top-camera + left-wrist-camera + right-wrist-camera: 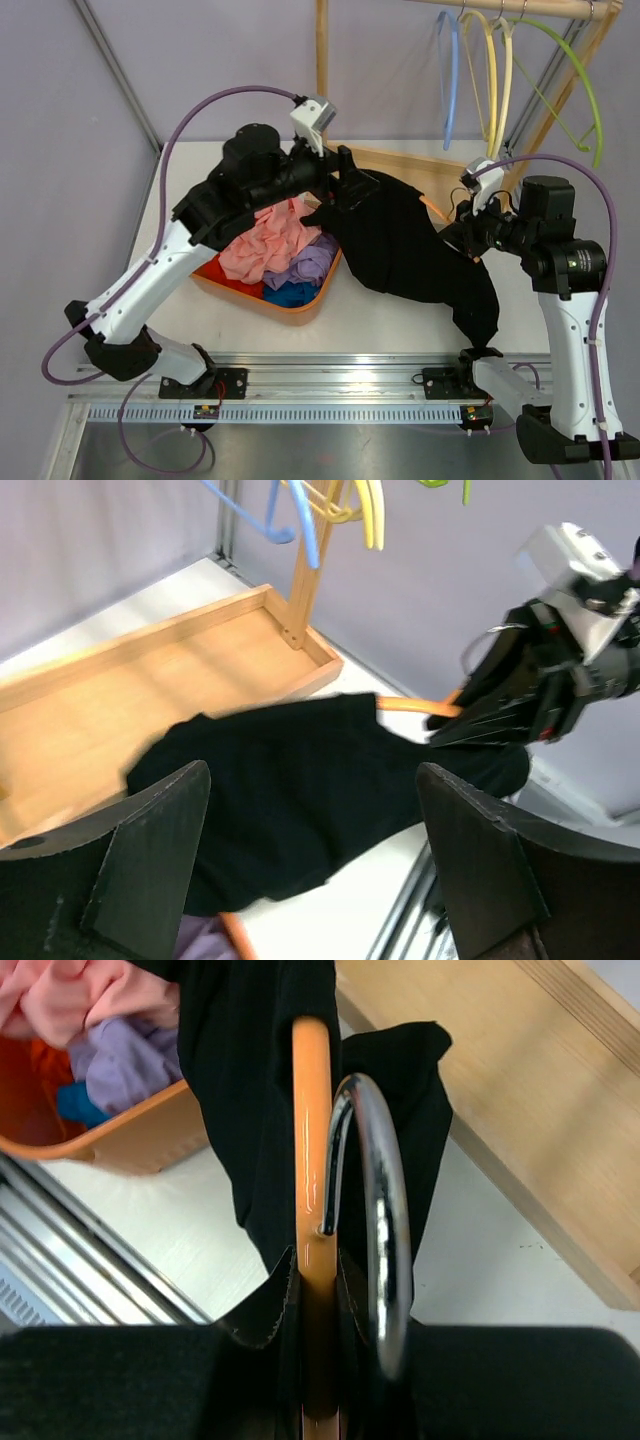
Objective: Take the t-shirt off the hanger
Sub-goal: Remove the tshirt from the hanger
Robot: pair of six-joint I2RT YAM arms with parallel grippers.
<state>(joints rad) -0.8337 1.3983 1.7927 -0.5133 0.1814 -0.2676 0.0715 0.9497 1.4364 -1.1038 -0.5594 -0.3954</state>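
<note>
A black t-shirt (410, 250) hangs on an orange hanger (312, 1160) with a metal hook (385, 1210). It drapes from the rack base down toward the table's front right. My right gripper (458, 232) is shut on the hanger's orange bar, as the right wrist view (318, 1280) shows, with black cloth (250, 1080) over the bar beyond the fingers. My left gripper (345, 190) is open and empty just above the shirt's far left end. In the left wrist view (315, 860) the shirt (290, 780) lies below the spread fingers and a short piece of hanger (410, 706) pokes out.
An orange basket (300, 305) with pink, purple and blue clothes stands left of the shirt. A wooden rack base (120, 680) lies behind it, with its post (322, 50) and several coloured hangers (495, 70) on the rail. A metal rail (330, 375) runs along the near edge.
</note>
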